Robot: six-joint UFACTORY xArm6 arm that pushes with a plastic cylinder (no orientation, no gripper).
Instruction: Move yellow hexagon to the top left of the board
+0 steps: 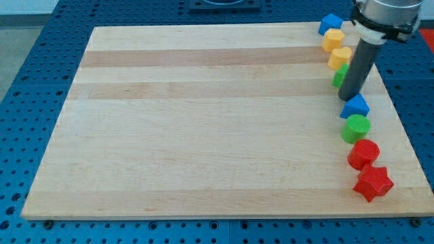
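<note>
Two yellow blocks lie near the view's top right: one (333,39) looks like a hexagon, and the other (341,57) lies just below it and looks like a heart. My tip (350,99) stands below both, right of a green block (338,76) that the rod partly hides. The tip is just above a blue block (355,106). It does not touch either yellow block.
The blocks form a column along the board's right side: a blue block (330,24) at the top, then below the tip a green cylinder (355,128), a red block (363,154) and a red star (373,183). The wooden board (203,122) lies on a blue pegboard.
</note>
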